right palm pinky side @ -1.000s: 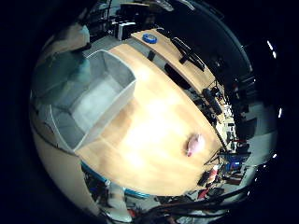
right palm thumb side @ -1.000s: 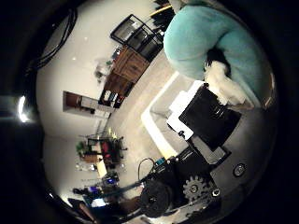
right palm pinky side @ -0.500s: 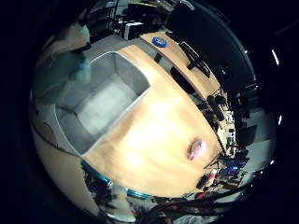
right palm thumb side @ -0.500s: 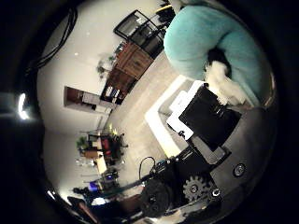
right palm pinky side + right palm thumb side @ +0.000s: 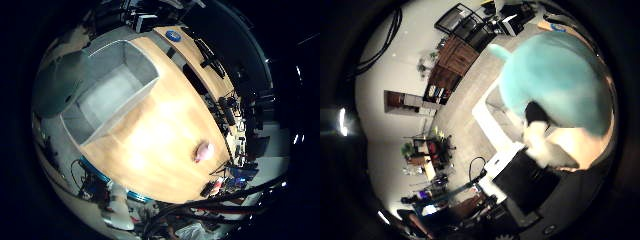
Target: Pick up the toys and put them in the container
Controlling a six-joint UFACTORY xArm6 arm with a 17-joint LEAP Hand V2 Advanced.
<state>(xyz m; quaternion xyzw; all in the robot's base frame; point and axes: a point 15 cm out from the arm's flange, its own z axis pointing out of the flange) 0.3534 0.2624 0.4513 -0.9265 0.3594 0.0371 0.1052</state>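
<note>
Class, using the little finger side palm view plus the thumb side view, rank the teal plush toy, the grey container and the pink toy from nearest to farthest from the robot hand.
1. Teal plush toy: fills much of the thumb side view, right by the palm.
2. Grey container: on the wooden table, at one end.
3. Pink toy: small, near the table's opposite edge.

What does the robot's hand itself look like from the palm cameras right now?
In the thumb side view, the hand shows white and black parts: a chunky white finger segment with a black tip, right against the teal plush toy, and a flat, boxy black body panel next to that segment. No markings can be made out on it.
</note>
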